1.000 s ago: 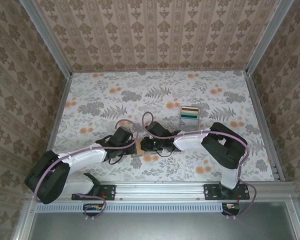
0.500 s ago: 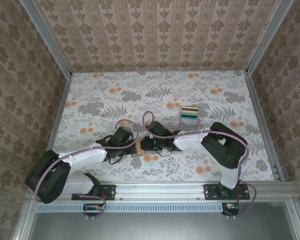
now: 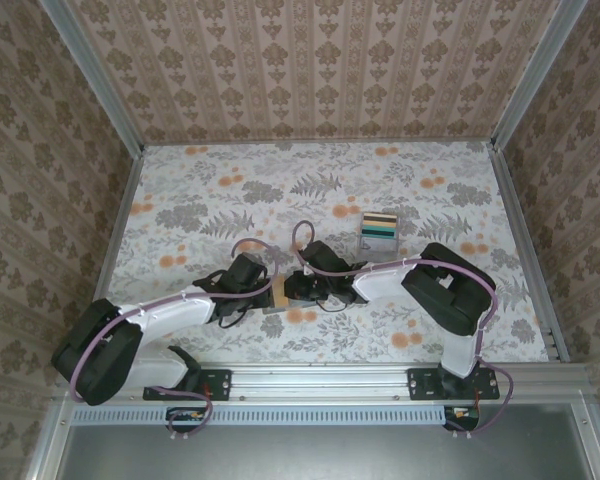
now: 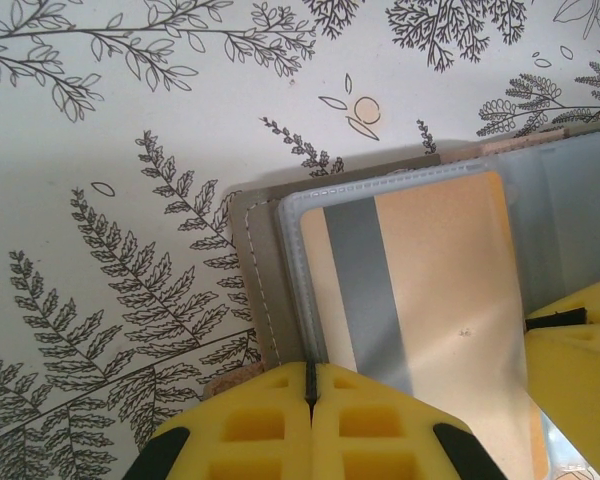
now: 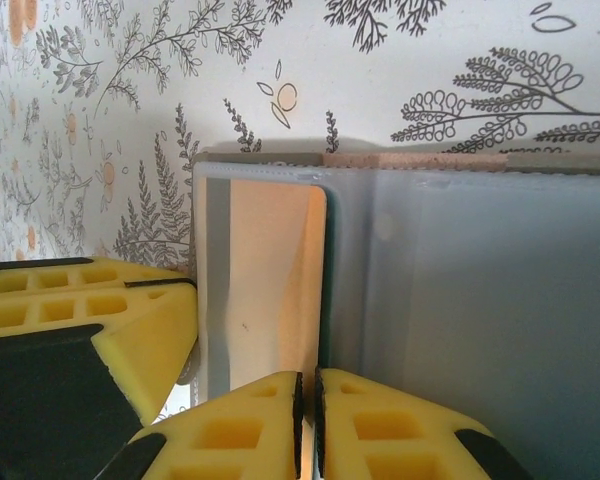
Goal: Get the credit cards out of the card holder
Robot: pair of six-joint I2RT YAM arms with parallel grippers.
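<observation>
Surface: floral tablecloth [image 3: 230, 200]; we see patterned wallpaper walls [image 3: 320, 70] on three sides.
Card holder [image 4: 252, 270]: open flat, front centre of the table.
Credit card [image 4: 440, 280]: orange, in a clear sleeve [image 4: 302, 215], long axis running toward the left gripper [image 4: 310, 400].
Left gripper: fingers clamped on the holder's edge.
Right gripper [image 5: 307, 415]: fingers slightly apart at the sleeve; whether they grip it we cannot tell.

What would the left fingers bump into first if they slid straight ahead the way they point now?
The card holder. The left gripper rests its shut fingers at the holder's near edge, so straight ahead lies the orange credit card tucked inside it. Whether the fingers touch it is unclear.
</observation>
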